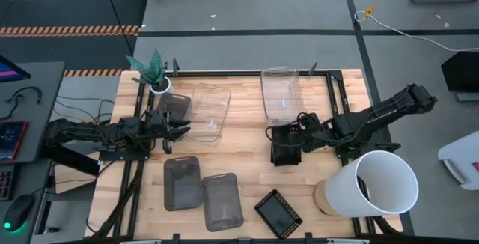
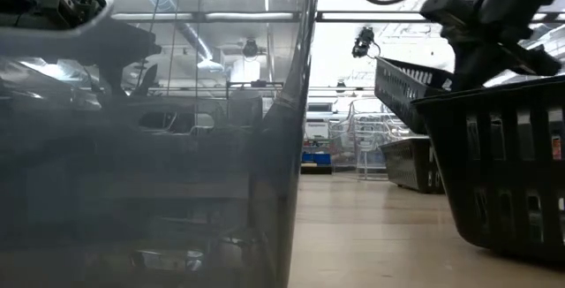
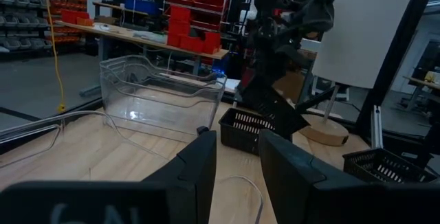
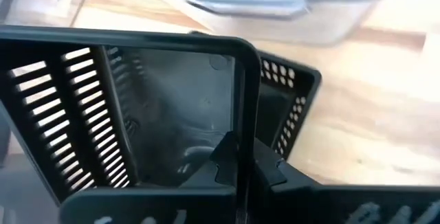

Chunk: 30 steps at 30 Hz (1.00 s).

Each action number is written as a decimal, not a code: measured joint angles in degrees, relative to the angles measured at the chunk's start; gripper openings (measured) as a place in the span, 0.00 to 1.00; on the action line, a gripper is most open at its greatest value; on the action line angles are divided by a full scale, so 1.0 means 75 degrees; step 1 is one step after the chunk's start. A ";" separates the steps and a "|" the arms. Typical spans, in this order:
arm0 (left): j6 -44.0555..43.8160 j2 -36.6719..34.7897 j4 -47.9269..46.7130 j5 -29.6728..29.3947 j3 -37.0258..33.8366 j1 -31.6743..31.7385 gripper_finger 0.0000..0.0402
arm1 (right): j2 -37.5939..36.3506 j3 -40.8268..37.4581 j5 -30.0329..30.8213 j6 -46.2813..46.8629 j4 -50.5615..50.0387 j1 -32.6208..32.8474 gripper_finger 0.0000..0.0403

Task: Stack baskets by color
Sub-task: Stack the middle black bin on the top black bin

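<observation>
My right gripper (image 1: pixel 293 141) is shut on a black mesh basket (image 4: pixel 137 114), held tilted over a second black basket (image 4: pixel 292 104) that rests bottom down mid-table. A third black basket (image 1: pixel 278 212) lies near the front edge. Two smoky grey baskets (image 1: pixel 182 182) (image 1: pixel 222 200) sit side by side at front left. One clear basket (image 1: pixel 281 94) stands at the far edge. Another clear basket (image 1: pixel 211 113) lies just ahead of my left gripper (image 1: pixel 179 130). That gripper is open and level, and a gap shows between its fingers (image 3: pixel 199 162). My right gripper pinches the held black basket's wall at its rim (image 4: pixel 239 124), one finger inside the basket and one outside. The fingers come from above, slanting down. The basket hangs tilted, its lower end at the black basket on the table (image 3: pixel 249 124). Whether the two touch, I cannot tell.
A large white lamp stands at front right beside the right arm. A small white pot with a green plant (image 1: pixel 155 75) stands at far left, with a grey bin (image 1: pixel 176 105) next to it. Bare wood lies between the grey baskets and the clear ones.
</observation>
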 joint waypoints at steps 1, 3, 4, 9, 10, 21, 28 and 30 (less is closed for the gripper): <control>-0.0001 0.0000 0.0000 0.0000 0.0001 -0.0001 0.30 | 0.0000 -0.0072 0.0019 0.0244 0.0000 0.0085 0.02; 0.0000 0.0000 0.0000 -0.0001 0.0001 -0.0001 0.30 | 0.0000 -0.0181 0.0018 0.0718 -0.0018 0.0232 0.02; 0.0000 0.0000 0.0000 0.0000 0.0001 -0.0003 0.30 | 0.0005 -0.0214 0.0019 0.0938 -0.0033 0.0298 0.02; -0.0002 0.0000 0.0001 -0.0001 0.0001 -0.0001 0.30 | 0.0228 -0.0225 -0.0029 0.1901 -0.0211 0.0486 0.02; 0.0001 0.0000 0.0000 -0.0002 0.0000 0.0000 0.30 | 0.0288 -0.0225 -0.0169 0.2063 -0.0232 0.0485 0.02; 0.0000 0.0000 0.0003 -0.0001 -0.0002 -0.0002 0.30 | 0.0886 -0.0228 -0.1947 0.2751 0.0101 0.0202 0.03; 0.0000 0.0002 0.0003 -0.0002 -0.0001 0.0000 0.30 | 0.1100 -0.0225 -0.2261 0.2526 0.0514 -0.0142 0.07; 0.0000 0.0003 -0.0003 -0.0003 0.0001 0.0000 0.30 | 0.1149 -0.0225 -0.2458 0.2524 0.0516 -0.0244 0.11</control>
